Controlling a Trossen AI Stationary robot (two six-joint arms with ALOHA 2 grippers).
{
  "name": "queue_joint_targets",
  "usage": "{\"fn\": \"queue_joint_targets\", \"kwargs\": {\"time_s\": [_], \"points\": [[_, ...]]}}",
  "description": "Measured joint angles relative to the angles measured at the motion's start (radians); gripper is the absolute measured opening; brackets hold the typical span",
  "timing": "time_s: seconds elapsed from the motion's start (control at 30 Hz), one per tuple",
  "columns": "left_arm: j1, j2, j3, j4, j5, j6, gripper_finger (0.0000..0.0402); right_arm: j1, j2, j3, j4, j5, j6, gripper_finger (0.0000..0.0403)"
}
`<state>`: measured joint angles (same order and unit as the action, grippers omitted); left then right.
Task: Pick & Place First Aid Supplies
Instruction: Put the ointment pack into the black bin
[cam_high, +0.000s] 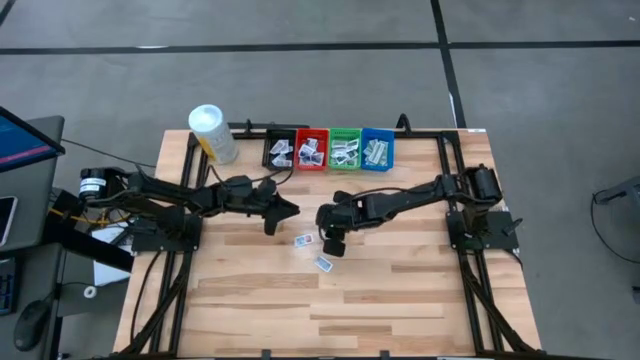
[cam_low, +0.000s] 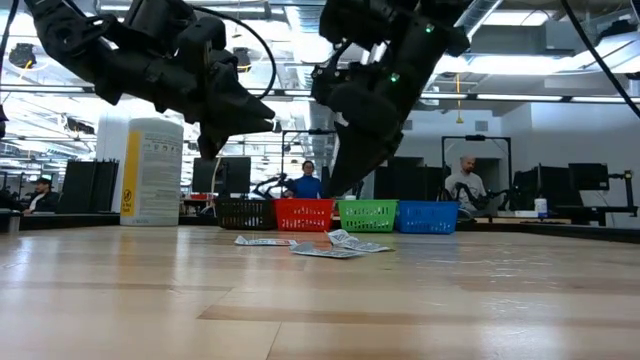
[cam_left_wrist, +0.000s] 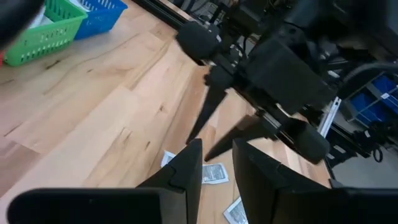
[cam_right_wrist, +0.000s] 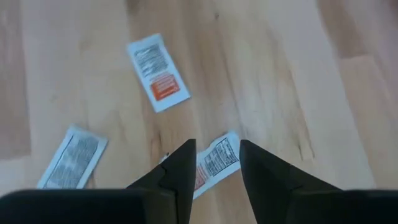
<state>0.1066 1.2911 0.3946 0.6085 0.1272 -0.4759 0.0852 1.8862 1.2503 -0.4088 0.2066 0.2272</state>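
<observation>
Three small white packets lie flat on the wooden table, near its middle. One has orange print (cam_right_wrist: 158, 71), one has grey print (cam_right_wrist: 73, 158), and the third (cam_right_wrist: 214, 160) shows in the gap between my right gripper's fingers. My right gripper (cam_right_wrist: 217, 144) is open and points steeply down, and the low view shows its tips (cam_low: 345, 185) well above the table. My left gripper (cam_high: 280, 212) hovers open and nearly level just left of the packets, with nothing between its fingers (cam_left_wrist: 186, 165). More packets fill the bins at the far edge.
Black (cam_high: 279, 150), red (cam_high: 312, 150), green (cam_high: 345, 150) and blue (cam_high: 378, 150) bins stand in a row at the far edge. A white bottle with a yellow strip on its label stands to their left. Bare wood spreads toward the near edge (cam_high: 330, 320).
</observation>
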Motion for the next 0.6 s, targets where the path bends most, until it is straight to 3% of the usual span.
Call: {"fn": "queue_joint_targets", "kwargs": {"time_s": [0.1, 0.4, 0.6], "points": [[-0.010, 0.000, 0.000, 0.000, 0.000, 0.000, 0.0089, -0.025, 0.000, -0.006, 0.006, -0.070, -0.069, 0.0113], [-0.032, 0.000, 0.000, 0.001, -0.027, 0.000, 0.0089, -0.088, 0.000, -0.045, 0.022, -0.112, -0.103, 0.0108], [-0.032, 0.000, 0.000, 0.001, -0.106, 0.000, 0.0089, -0.107, 0.005, -0.045, 0.070, -0.132, -0.133, 0.0108]]}}
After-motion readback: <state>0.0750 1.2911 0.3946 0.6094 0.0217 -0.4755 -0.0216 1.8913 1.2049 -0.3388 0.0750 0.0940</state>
